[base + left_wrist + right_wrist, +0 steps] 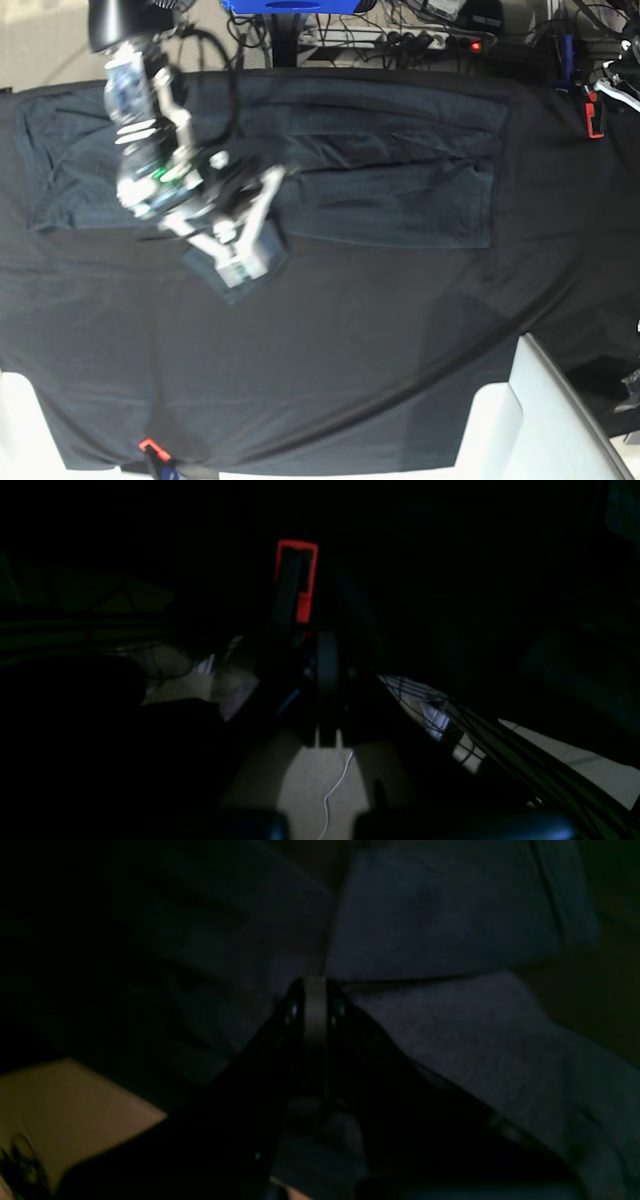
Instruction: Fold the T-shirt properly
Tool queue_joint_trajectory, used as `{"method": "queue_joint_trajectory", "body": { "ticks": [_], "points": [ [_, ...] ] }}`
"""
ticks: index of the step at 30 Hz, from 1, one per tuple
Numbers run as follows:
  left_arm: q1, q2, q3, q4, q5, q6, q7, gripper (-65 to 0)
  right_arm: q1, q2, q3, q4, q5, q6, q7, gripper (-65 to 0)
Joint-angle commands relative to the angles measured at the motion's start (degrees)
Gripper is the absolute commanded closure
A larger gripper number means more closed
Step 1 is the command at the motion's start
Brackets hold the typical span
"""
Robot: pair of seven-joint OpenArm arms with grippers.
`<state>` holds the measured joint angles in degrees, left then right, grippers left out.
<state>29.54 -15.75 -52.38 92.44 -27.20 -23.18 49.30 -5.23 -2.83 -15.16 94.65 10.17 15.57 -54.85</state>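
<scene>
A: While the right gripper [243, 262] sits pressed together on a flap of the large slate blue-grey knit T-shirt [400, 180], where does the shirt lie?

B: Spread across the far half of the plain black tablecloth [350, 380], the pinched flap near its middle.

A: How should the fold go?

B: I'd say lift low, carry it straight, lay edges aligned. The left gripper is at the base view's right edge, closed.

Base view: overhead, looking straight down on the whole tablecloth [330, 380]. Right wrist view: mounted behind the right gripper [315, 990], aimed along its jaws, very near the T-shirt [450, 1030], a patch the base view shares. Left wrist view: dim, apparently facing floor and cables [525, 765] off the table.
</scene>
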Motion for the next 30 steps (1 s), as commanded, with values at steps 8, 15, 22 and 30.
{"method": "queue_joint_trajectory", "body": {
  "ticks": [8,15,22,30],
  "points": [
    [0.31,-1.18,-0.41,0.70,-0.27,-0.07,-0.73,0.0,0.97,-1.87,-11.70,0.43,0.59,0.30,2.41,0.0],
    [0.31,-1.18,-0.41,0.70,-0.27,-0.07,-0.73,0.0,3.26,-2.05,-20.05,-3.44,0.59,-2.78,2.41,0.0],
    [0.31,-1.18,-0.41,0.70,-0.27,-0.07,-0.73,0.0,3.34,-2.05,-25.15,-5.55,0.68,-4.80,4.70,0.0],
    [0.31,-1.18,-0.41,0.70,-0.27,-0.07,-0.73,0.0,3.43,-1.96,-25.50,-7.22,0.77,-4.54,4.70,0.0]
  ]
}}
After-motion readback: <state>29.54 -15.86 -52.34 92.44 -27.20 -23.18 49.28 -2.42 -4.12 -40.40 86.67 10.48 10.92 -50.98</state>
